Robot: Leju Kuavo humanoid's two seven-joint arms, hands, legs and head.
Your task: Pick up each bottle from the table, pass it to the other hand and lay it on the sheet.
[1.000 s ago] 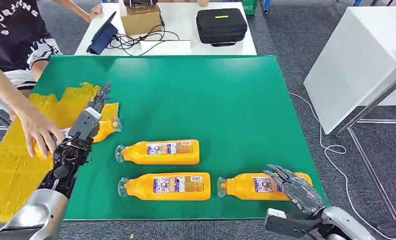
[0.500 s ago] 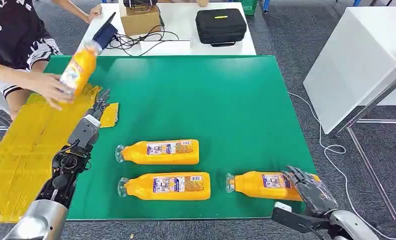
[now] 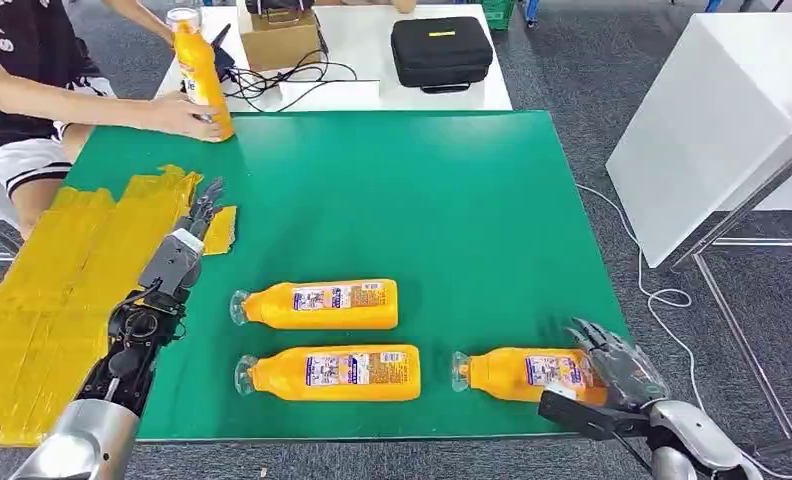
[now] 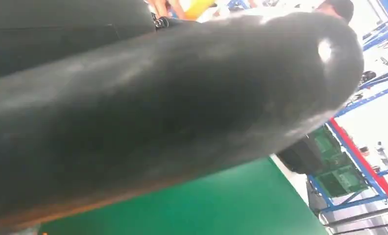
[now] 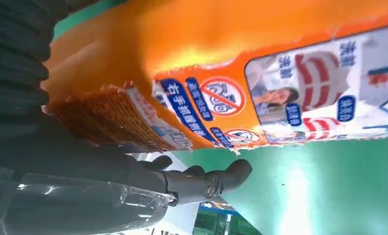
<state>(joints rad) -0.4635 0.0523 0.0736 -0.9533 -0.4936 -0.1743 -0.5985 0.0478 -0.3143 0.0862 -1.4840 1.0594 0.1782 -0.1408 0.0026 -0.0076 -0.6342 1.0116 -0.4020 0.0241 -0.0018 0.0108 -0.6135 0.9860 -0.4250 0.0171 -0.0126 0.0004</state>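
Orange bottle (image 3: 528, 374) near right: we find the right hand (image 3: 617, 368) draped over its base, fingers not visibly closed; it may roll away. Left hand (image 3: 198, 213) holds nothing, fingers extended.

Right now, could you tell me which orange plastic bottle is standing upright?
The orange plastic bottle a person's hand holds at the green table's far-left corner; others lie flat.
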